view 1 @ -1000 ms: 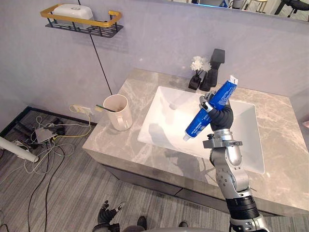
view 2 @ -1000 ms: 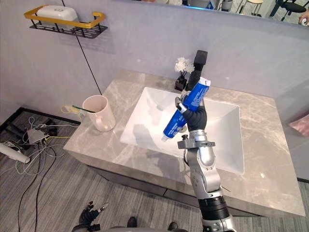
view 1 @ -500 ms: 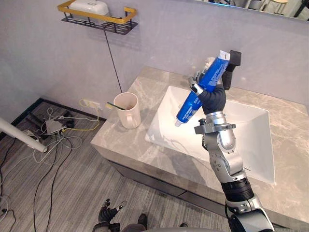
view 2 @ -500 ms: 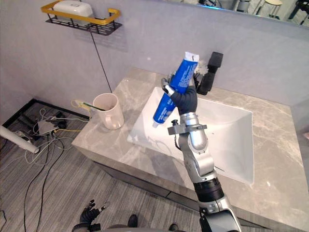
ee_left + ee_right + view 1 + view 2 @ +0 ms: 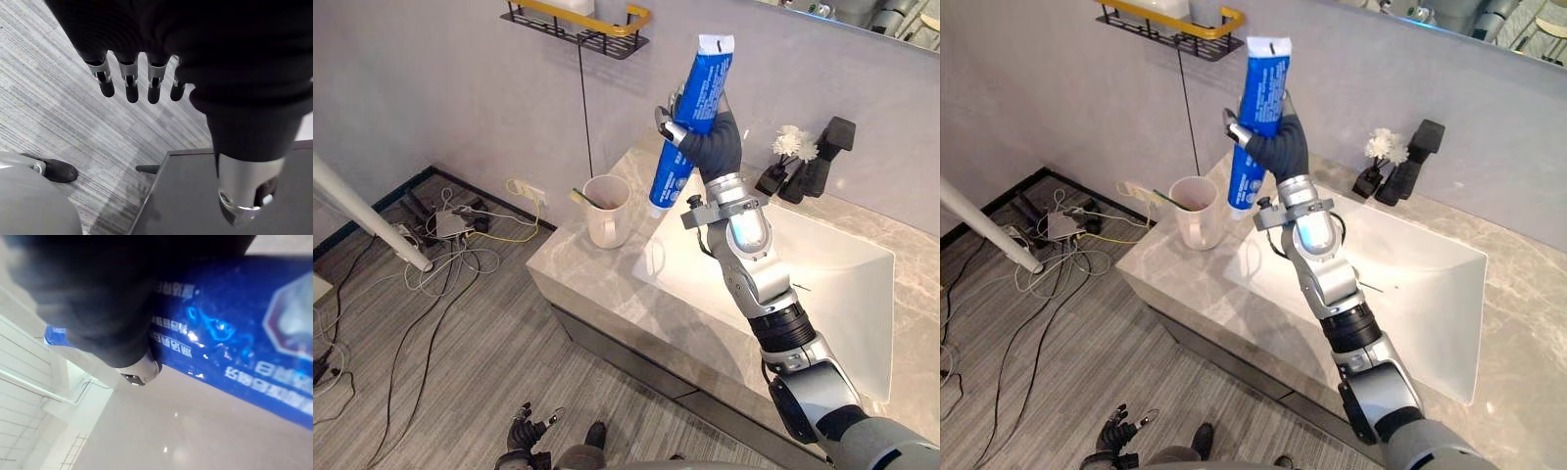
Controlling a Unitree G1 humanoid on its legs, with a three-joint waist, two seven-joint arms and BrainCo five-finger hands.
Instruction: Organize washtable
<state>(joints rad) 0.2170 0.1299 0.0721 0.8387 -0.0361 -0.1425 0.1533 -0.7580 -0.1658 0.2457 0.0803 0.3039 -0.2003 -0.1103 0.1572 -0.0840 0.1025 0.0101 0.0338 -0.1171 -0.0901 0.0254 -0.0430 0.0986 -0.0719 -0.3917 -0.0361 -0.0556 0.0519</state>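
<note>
One blue plastic toothpaste tube [image 5: 691, 108] stood nearly upright in the left eye view, crimped end up and white cap down, high over the left part of the grey marble countertop [image 5: 590, 294]. The right hand [image 5: 709, 149] had its fingers curled round the tube's middle. Open air lay between the cap and the beige cup [image 5: 606, 211] with a toothbrush in it, which sat near the countertop's left edge, just beside the rim of the white rectangular sink [image 5: 847, 294]. The black wire shelf with a yellow rail [image 5: 578, 20] hung on the wall to the left of the tube's top, apart from it. The black faucet [image 5: 829, 155] and the white flower in a black holder [image 5: 785, 152] stood at the wall, well clear of the arm.

Seen from the right eye view, the tube's cap hung just beside and above the cup's rim without touching.

From the left wrist view, the left hand [image 5: 128, 81] hung with straight, relaxed fingers over the grey striped floor [image 5: 58, 122], holding nothing.

Close up in the right wrist view, the tube's printed side ran past the hand's dark cover, the thumb [image 5: 141, 376] pressed against it.
</note>
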